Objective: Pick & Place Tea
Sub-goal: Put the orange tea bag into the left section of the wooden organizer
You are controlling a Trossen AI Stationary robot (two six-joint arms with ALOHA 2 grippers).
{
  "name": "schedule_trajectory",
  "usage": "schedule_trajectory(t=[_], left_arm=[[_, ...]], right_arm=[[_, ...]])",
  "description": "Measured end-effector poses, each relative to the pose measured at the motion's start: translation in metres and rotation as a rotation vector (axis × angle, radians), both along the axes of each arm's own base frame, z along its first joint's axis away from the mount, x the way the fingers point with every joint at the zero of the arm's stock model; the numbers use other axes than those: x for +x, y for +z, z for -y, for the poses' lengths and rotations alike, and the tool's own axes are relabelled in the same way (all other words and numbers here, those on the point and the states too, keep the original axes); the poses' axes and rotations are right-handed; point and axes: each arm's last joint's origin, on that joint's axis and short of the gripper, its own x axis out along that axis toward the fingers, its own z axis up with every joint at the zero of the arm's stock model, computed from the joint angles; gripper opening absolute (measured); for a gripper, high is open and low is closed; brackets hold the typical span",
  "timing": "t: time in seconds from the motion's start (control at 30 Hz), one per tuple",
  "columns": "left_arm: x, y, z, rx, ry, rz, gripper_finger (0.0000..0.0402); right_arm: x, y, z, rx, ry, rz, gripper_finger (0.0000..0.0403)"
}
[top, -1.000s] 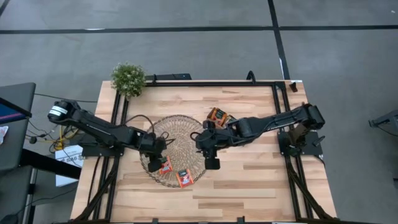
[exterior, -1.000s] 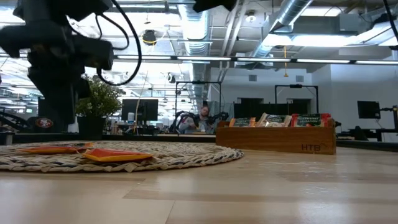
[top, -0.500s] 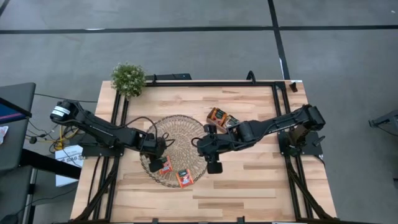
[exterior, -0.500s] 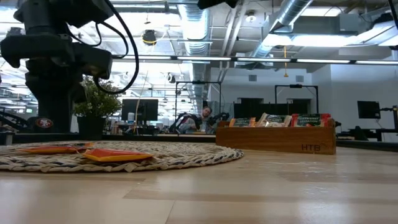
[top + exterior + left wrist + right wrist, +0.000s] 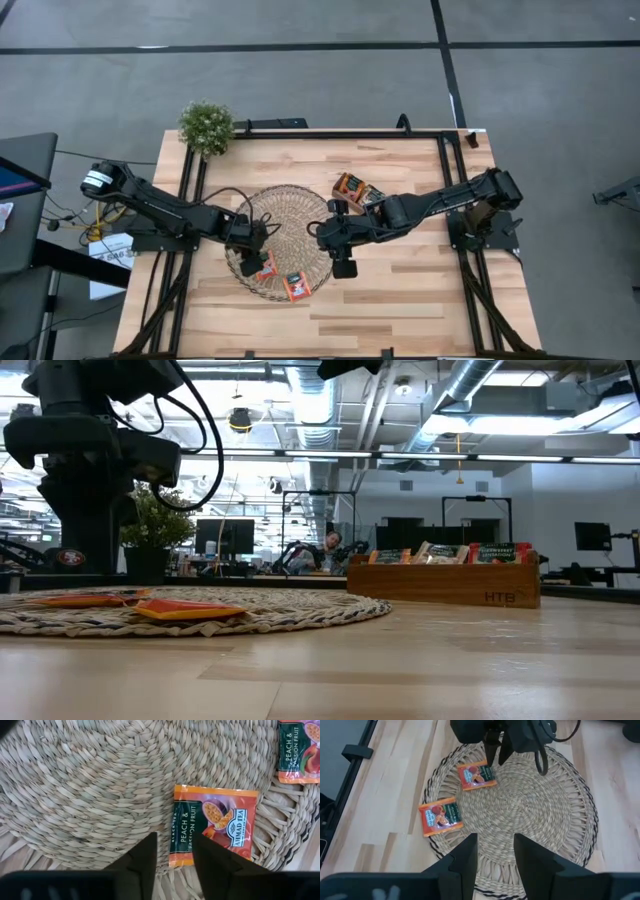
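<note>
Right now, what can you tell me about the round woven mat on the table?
The wicker mat is round and flat, woven of pale straw-like strands in a spiral, with looped edging and a dark rim thread. It lies on the light wooden table, between the two arms. Two red-orange tea sachets lie flat on it, near one edge. Nothing else touches it.

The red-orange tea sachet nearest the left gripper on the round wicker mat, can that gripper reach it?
Probably yes: the left gripper hangs open right over that sachet, with nothing between.

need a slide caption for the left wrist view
Left gripper open above a red-orange tea sachet lying on the wicker mat.
</note>
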Motion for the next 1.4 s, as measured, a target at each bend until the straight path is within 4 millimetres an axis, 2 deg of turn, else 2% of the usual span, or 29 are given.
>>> schedule_trajectory(t=[0.2, 0.77, 0.9, 1.13, 1.33, 1.4], left_arm=[[0.003, -0.003, 0.001, 0.003, 0.002, 0.005, 0.0149], [0.015, -0.030, 0.003, 0.053, 0.018, -0.076, 0.0148], [0.014, -0.031, 0.003, 0.053, 0.026, -0.083, 0.0114], [0.013, -0.030, 0.002, 0.046, 0.029, -0.078, 0.0010], [0.002, -0.015, 0.000, 0.056, 0.030, -0.084, 0.0000], [0.001, -0.001, -0.001, 0.075, 0.035, -0.066, 0.0000]], right_arm=[[0.000, 0.000, 0.000, 0.000, 0.001, 0.001, 0.0118], [0.002, 0.000, 0.006, -0.006, -0.013, 0.003, 0.0118], [0.002, 0.000, 0.006, -0.013, -0.007, 0.003, 0.0118], [0.002, 0.000, 0.006, -0.013, -0.006, 0.003, 0.0118], [0.002, 0.000, 0.006, -0.011, -0.005, 0.008, 0.0118], [0.003, 0.001, 0.006, -0.008, -0.003, 0.014, 0.0118]])
